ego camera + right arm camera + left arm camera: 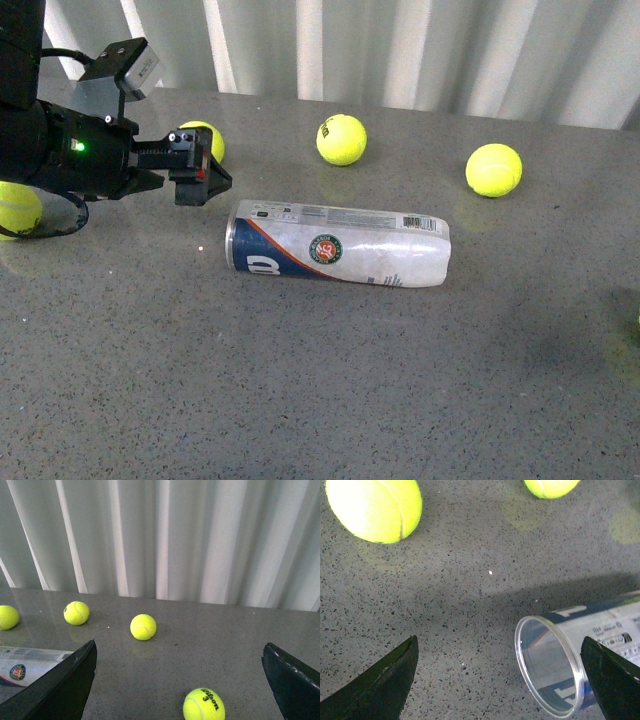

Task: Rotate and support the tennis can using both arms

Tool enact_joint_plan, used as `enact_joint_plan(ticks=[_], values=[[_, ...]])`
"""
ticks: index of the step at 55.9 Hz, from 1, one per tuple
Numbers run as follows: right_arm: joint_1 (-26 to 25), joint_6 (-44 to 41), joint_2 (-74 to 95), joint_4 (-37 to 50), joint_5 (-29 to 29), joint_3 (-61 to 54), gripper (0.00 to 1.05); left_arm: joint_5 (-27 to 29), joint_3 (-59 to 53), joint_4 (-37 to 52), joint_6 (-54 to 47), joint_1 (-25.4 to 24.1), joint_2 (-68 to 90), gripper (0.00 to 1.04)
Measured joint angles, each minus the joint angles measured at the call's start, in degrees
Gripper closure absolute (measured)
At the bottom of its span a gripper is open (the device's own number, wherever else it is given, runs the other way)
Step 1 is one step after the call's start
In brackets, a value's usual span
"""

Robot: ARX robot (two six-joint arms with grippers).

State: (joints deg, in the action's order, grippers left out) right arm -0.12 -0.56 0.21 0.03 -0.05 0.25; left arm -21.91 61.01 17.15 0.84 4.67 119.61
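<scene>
The left gripper's black fingers [385,680] stand wide apart with tabletop and the can's round end showing between them; we see them holding and touching nothing. In the lower right of the left wrist view, the clear round end of the tall clear plastic tennis can with the white and navy label [340,245] sits just inside one finger, apart from it.

In the front view the left gripper [205,172] hovers at centre left, just beside the can's navy "W" end. The can lies on its side in the middle of the frame. Its long axis runs left to right, dipping slightly to the right, so its end rather than its flank faces these fingers.

The right gripper [179,644] is likewise spread wide and empty. It looks across the table at the white pleated curtain [200,530], and only a corner of the can shows at the lower left of its view. That arm is absent from the front view, so we judge the left arm to be much the nearer.

Yellow tennis balls [341,139] dot the grey speckled table [300,400] along the upper part of the frame, well apart from the can.
</scene>
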Motion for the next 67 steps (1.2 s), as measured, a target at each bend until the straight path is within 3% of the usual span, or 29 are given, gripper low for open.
enact_joint_plan(ticks=[15, 27, 40, 45, 54, 63, 67], values=[[0.0, 0.0, 0.0, 0.0, 0.0, 0.0, 0.07, -8.0, -0.1, -2.3, 10.3, -0.2, 1.7, 0.07], [0.0, 0.0, 0.0, 0.0, 0.0, 0.0, 0.07, -14.4, -1.9, 3.0, 19.3, 2.7, 2.1, 0.07], [0.0, 0.0, 0.0, 0.0, 0.0, 0.0, 0.07, -16.1, -1.9, 5.4, 24.6, 3.7, 4.5, 0.08], [0.0, 0.0, 0.0, 0.0, 0.0, 0.0, 0.07, -15.6, -1.9, 5.1, 25.1, 3.8, 5.1, 0.22], [0.0, 0.0, 0.0, 0.0, 0.0, 0.0, 0.07, -15.3, -2.0, 7.1, 26.4, 3.4, 5.3, 0.61], [0.0, 0.0, 0.0, 0.0, 0.0, 0.0, 0.07, -15.9, -2.0, 8.1, 27.8, 3.0, 5.3, 0.9], [0.0, 0.0, 0.0, 0.0, 0.0, 0.0, 0.07, -16.7, -2.0, 8.0, 28.1, 2.8, 4.9, 0.98]])
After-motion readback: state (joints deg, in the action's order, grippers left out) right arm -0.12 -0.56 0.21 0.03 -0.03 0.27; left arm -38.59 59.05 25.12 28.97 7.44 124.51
